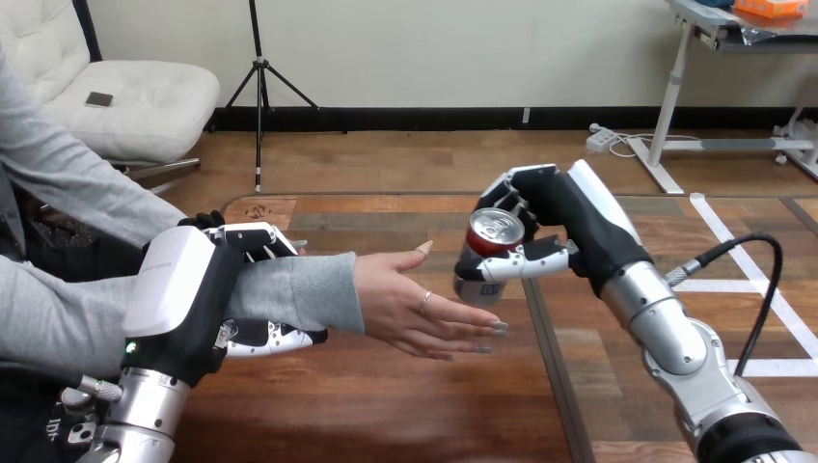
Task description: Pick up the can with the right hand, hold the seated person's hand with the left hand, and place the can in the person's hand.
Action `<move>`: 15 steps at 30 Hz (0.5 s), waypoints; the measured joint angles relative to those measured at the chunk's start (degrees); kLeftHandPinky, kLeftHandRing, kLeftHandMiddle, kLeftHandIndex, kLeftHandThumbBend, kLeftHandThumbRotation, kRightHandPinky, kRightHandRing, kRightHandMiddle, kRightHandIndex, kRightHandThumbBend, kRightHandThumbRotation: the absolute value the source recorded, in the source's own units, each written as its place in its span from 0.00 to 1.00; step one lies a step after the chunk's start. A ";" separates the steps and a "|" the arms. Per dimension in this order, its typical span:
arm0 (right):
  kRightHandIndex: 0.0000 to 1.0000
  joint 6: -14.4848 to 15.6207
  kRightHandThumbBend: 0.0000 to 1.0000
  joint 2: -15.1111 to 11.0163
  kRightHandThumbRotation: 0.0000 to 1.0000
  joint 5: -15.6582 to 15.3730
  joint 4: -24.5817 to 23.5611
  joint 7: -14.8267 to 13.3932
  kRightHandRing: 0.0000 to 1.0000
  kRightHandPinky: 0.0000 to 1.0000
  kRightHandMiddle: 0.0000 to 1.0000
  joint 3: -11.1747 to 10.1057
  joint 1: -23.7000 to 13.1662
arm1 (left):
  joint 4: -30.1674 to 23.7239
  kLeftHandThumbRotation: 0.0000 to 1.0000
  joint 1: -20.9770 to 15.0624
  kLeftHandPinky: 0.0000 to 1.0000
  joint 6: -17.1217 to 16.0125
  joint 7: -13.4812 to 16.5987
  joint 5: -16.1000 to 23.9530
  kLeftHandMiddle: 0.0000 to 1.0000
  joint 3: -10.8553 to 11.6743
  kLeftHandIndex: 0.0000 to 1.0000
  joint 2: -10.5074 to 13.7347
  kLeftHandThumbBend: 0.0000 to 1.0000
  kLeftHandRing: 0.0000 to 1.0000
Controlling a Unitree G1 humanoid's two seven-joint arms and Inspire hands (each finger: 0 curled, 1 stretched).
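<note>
A red and silver can hangs above the table, tilted, in my right hand, whose fingers and thumb are curled round it. The person's hand lies palm down and open just left of and below the can, its fingertips under the can's base. My left hand is wrapped round the person's forearm in its grey sleeve, fingers over the top and thumb beneath.
The wooden table runs across the view, with a dark seam down its right half. The person's other grey-sleeved arm rests at the left edge.
</note>
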 measured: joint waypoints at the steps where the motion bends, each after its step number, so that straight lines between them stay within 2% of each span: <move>1: 0.43 0.00 0.81 0.15 0.00 0.06 -0.08 0.15 0.31 0.27 0.41 0.00 -0.01 | 0.00 0.00 0.00 0.22 0.06 -0.06 0.00 0.34 0.00 0.40 -0.01 0.85 0.26; 15: 0.43 -0.04 0.81 1.76 0.00 0.12 -1.18 1.52 0.33 0.29 0.42 0.43 -0.05 | 0.05 0.00 0.00 0.22 0.11 -0.50 -0.56 0.34 0.00 0.40 -0.41 0.84 0.26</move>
